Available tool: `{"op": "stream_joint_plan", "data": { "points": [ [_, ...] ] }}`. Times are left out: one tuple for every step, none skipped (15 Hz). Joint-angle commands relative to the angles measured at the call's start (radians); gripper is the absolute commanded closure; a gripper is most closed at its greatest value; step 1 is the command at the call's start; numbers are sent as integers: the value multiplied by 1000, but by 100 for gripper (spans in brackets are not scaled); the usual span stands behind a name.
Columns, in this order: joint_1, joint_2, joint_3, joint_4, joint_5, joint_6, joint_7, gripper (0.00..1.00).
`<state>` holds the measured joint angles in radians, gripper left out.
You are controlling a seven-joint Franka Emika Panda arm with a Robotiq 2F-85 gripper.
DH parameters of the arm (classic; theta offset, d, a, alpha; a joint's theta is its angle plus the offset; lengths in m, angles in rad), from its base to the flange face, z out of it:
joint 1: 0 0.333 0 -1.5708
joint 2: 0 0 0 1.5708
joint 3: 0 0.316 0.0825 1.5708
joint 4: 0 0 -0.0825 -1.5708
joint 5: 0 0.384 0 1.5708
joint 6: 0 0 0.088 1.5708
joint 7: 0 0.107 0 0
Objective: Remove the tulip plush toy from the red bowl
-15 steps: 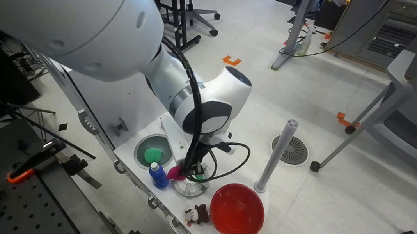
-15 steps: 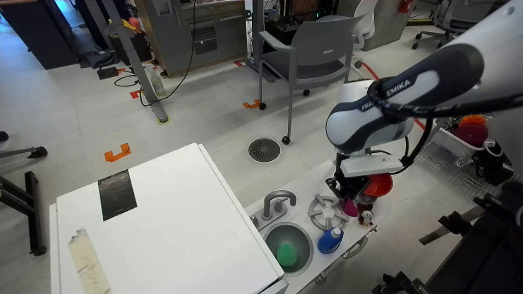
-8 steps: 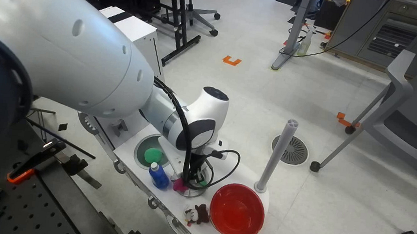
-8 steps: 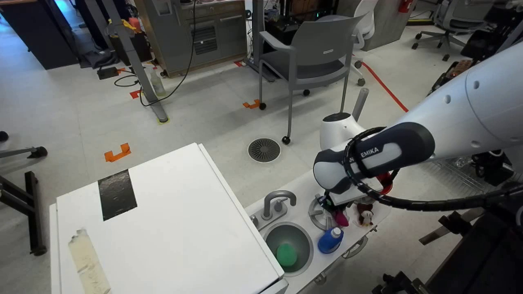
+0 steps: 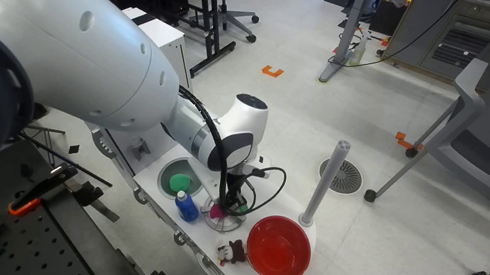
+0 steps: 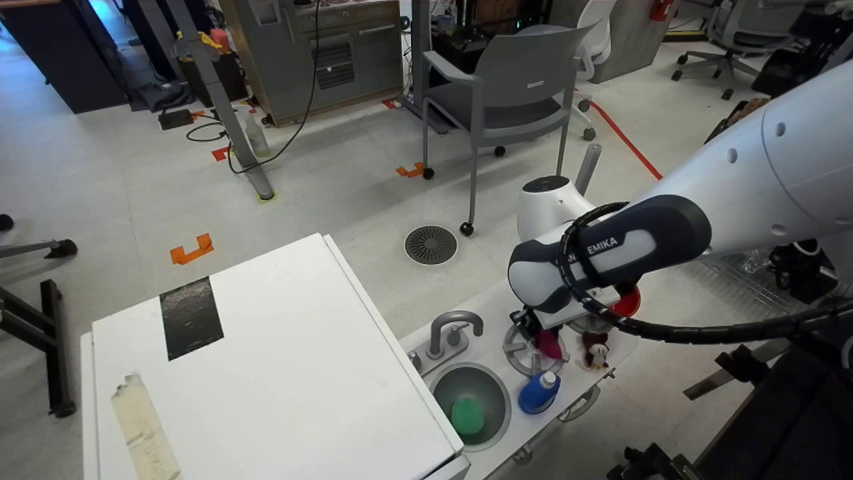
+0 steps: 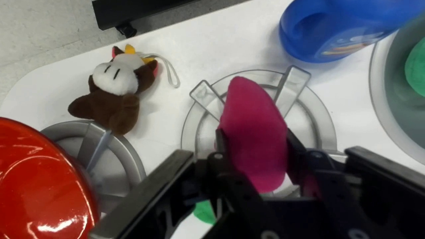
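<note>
Tulip plush toy [image 7: 255, 116], magenta, being let go by the claw [image 7: 255, 142] over a grey stove burner [image 7: 292, 88] on a white bench [image 7: 206, 46]. The claw's jaws are opening on both sides of the toy. From the toy, in the wrist view, the red bowl [image 7: 40, 189] lies between eight and nine o'clock, well apart; a blue bottle [image 7: 342, 26] stands at one. Removal from the bowl looks done, with setting down likely in hand; whether the toy touches the burner cannot be told. The next move probably calls for finishing the loosening and rising straight up.
</note>
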<state>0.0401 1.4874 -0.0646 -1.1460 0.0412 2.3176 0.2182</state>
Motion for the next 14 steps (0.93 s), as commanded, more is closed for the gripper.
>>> {"op": "stream_joint_plan", "data": {
  "points": [
    [-15,0,2,18,-3,-71,-5,27],
    [-24,0,10,26,3,-126,-10,19],
    [-33,-8,20,27,13,-196,-24,12],
    [-42,-34,31,6,18,-257,-40,4],
    [-49,-64,40,-18,22,-315,-56,1],
    [-57,-105,48,-53,24,-366,-80,0],
    [-64,-138,54,-78,25,-409,-99,0],
    [-78,-191,64,-124,26,-432,-137,0],
    [-96,-241,75,-164,34,-447,-176,0],
    [-117,-290,81,-202,47,-460,-202,0],
    [-119,-321,66,-221,49,-483,-194,0],
    [-83,-204,53,-97,32,-458,-156,0],
    [-96,-246,52,-128,36,-474,-166,0],
    [-106,-276,51,-152,39,-484,-175,0]
  ]
}}
